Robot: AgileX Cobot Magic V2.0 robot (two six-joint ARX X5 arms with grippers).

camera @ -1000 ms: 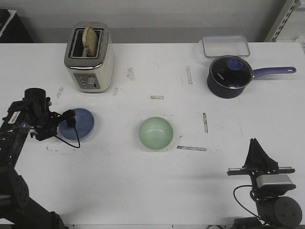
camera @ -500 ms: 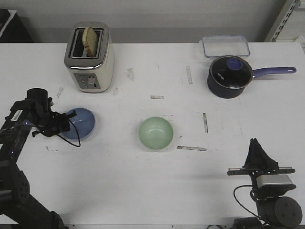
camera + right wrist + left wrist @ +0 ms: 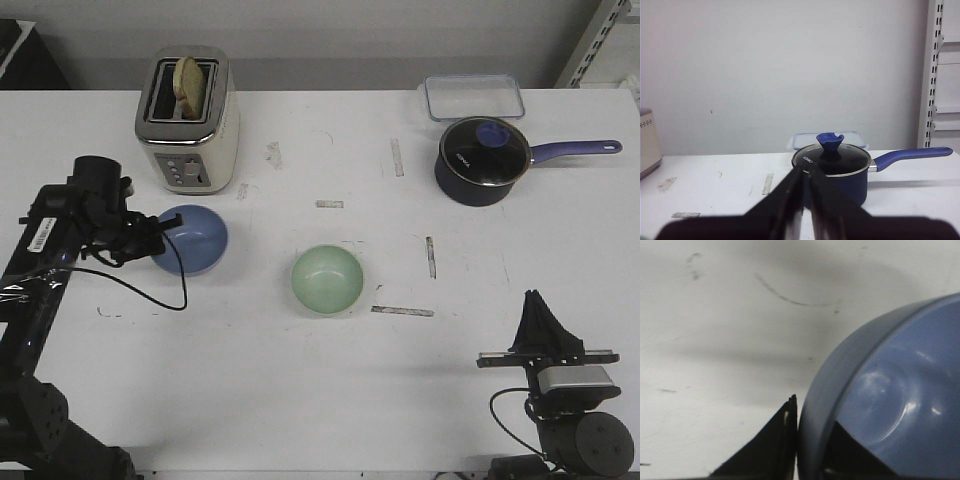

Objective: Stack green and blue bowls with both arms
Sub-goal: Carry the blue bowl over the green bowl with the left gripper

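Note:
My left gripper is shut on the rim of the blue bowl and holds it tilted above the table, left of centre. In the left wrist view one finger is outside and one inside the blue bowl's wall, with the left gripper clamped on it. The green bowl sits upright on the table at the centre, apart from both arms. My right gripper is shut and empty at the front right, pointing forward; in its wrist view the right gripper has its jaws closed together.
A toaster with bread stands at the back left, just behind the blue bowl. A dark navy saucepan with a lid and long handle and a clear lidded box are at the back right. Tape marks dot the white table.
My left gripper has lifted the blue bowl off the table and carried it right and slightly back, tilting it. The green bowl and right arm have not moved.

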